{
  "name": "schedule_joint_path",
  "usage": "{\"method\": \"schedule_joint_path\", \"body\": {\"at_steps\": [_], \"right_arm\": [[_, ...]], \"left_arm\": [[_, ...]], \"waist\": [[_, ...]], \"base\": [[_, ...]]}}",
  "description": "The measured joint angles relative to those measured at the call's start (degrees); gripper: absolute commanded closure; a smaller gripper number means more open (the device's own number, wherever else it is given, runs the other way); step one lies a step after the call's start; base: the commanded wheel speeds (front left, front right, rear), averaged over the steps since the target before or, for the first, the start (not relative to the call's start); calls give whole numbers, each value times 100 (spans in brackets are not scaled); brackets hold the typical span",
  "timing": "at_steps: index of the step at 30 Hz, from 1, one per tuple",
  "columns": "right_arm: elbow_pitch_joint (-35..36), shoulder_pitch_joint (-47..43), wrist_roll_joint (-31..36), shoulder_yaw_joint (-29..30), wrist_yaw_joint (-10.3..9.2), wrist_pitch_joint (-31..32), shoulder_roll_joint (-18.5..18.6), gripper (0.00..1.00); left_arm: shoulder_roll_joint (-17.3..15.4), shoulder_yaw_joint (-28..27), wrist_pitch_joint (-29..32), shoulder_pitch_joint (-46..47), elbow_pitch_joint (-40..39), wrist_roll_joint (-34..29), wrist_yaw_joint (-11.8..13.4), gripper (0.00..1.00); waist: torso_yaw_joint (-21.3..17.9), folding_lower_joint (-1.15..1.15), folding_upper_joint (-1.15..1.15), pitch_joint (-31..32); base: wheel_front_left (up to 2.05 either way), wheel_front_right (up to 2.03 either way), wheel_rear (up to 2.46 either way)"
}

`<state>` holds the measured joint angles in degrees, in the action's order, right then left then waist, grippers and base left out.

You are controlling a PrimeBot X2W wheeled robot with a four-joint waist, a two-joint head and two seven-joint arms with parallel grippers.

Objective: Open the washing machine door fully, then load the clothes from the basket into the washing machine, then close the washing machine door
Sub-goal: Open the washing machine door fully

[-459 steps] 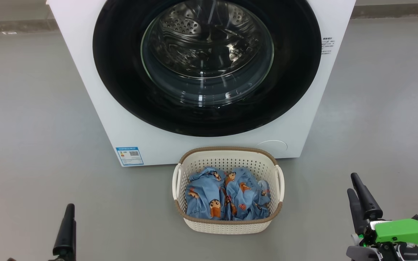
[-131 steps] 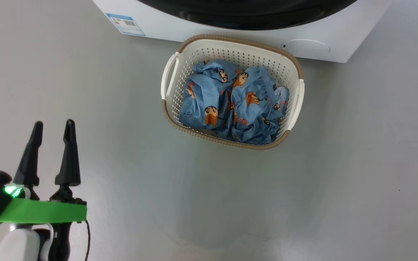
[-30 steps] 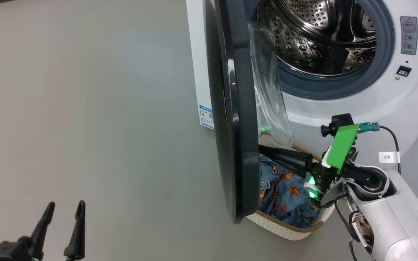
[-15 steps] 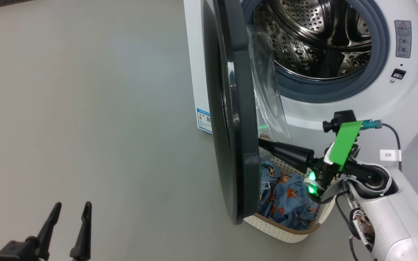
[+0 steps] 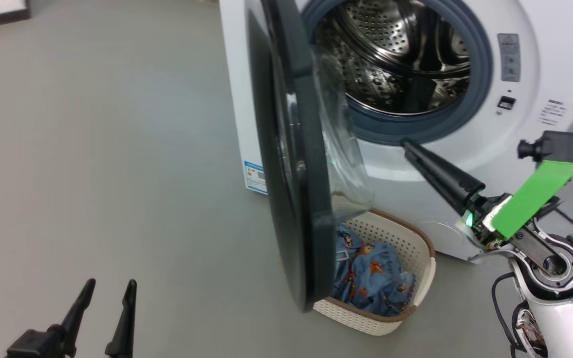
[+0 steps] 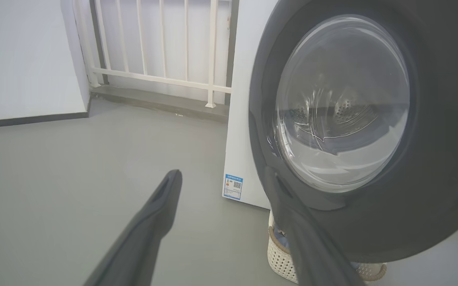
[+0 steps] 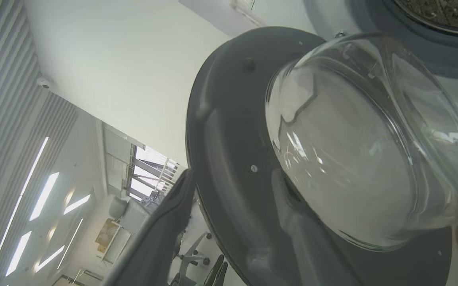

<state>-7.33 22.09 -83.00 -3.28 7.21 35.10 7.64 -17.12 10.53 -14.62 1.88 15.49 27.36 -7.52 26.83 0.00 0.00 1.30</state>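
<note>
A: Grey floor (image 5: 92, 149), white wall behind. Head view: washing machine (image 5: 540, 64) at right, drum (image 5: 391, 54) exposed. Washing machine door (image 5: 291, 164) stands edge-on, swung out roughly square to the front, its lower rim over the basket (image 5: 366, 318).
B: Clothes?
A: Clothes (image 5: 371, 283) in the basket, a blue heap partly behind the door. Left end effector (image 5: 110, 284) low at left, fingers (image 5: 124, 313) wide, idle.
B: The right one?
A: Right end effector (image 5: 411, 148) has come off the door's inner face, where it sat pinched shut a second ago. It is now raised before the gasket (image 5: 416, 134), clear of the door.
B: Left wrist view?
A: Door's outer face and glass bowl (image 6: 340, 103), with the basket peeking out beneath the rim. Fingers spread, nothing between.
B: Right wrist view?
A: Looks up the door's inner side. Fingers parted wide, empty.
B: Reading?
A: Door push looks finished. The door probably needs swinging wider before loading, since it overhangs the basket.
</note>
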Motion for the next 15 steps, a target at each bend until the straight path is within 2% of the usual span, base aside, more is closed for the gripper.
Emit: {"method": "schedule_joint_path", "body": {"at_steps": [5, 15], "right_arm": [[953, -255, 826, -272, 0, -1159, 265, 0], [1182, -641, 2047, -1143, 0, -3346, 1049, 0]], "left_arm": [[46, -118, 0, 3, -142, -110, 0, 0], [107, -242, 0, -8, -387, -141, 0, 0]], "waist": [[-318, 0, 0, -7], [-1036, 0, 0, -2]], "base": [[0, 0, 0], [0, 0, 0]]}}
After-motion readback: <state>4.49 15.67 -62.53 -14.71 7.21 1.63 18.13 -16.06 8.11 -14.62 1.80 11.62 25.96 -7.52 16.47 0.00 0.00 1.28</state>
